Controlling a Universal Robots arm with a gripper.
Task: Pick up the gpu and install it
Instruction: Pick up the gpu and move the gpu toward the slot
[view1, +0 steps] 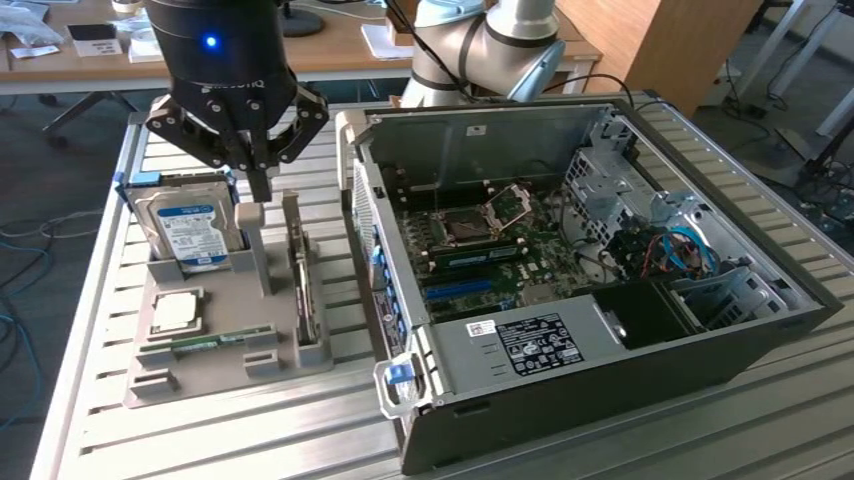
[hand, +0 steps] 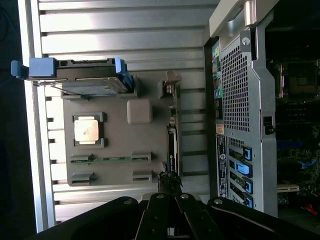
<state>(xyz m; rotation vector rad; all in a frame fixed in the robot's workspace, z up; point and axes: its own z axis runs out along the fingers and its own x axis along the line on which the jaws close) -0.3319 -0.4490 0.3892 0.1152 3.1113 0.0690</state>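
Observation:
The gpu (view1: 307, 292) stands on edge as a thin dark strip in the slotted posts of the grey holder tray (view1: 214, 375), on the side nearest the computer case. In the wrist view the gpu (hand: 172, 135) runs as a slim line along the tray (hand: 117, 140). My gripper (view1: 260, 188) hangs above the tray's far end, over a tall grey post and beside the hard drive, a little off the card's line. Its fingers are shut, tips together, with nothing between them. The same shut gripper (hand: 169, 186) sits just past one end of the card.
An open computer case (view1: 587, 270) lies at the exterior view's right, with its motherboard (view1: 494, 250) exposed. The tray also carries a blue-labelled hard drive (view1: 191, 228), a CPU (view1: 176, 312) and a green RAM stick (view1: 214, 342). Everything rests on a slatted metal table (view1: 267, 440).

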